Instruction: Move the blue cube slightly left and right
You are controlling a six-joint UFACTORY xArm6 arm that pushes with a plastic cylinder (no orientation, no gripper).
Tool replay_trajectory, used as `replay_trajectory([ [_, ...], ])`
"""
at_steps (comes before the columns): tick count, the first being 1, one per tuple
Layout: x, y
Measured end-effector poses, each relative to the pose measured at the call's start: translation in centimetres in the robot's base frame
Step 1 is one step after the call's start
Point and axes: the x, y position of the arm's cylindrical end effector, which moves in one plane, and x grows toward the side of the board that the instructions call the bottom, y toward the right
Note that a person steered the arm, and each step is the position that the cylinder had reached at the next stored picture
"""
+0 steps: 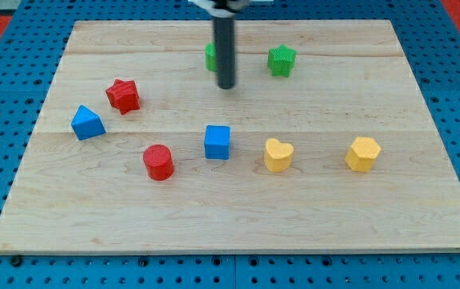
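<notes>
One bare dark rod is hovering upper centre, my tip (226, 86) holding nothing, sitting beyond the small blue plastic cube (217, 142) at mid-frame.

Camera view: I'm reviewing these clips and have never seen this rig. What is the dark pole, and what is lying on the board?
The pole is the end of a robot arm. It has no grasping end effector, only a rod whose lower end, my tip, pushes blocks across the wooden board. There is one picture, looking down at the board; nothing is held.

On the board lie a blue cube, a blue triangular block, a red star, a red cylinder, a yellow heart, a yellow hexagon-like block, a green star and a green block partly hidden behind the rod. My tip is toward the view's top from the blue cube, apart from it.
</notes>
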Motion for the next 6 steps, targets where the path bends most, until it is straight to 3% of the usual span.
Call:
replay_trajectory([
  [2,-7.6,7.6],
  [3,-6.3,10.3],
  [4,-0.7,9.4],
  [6,10.5,-0.6],
])
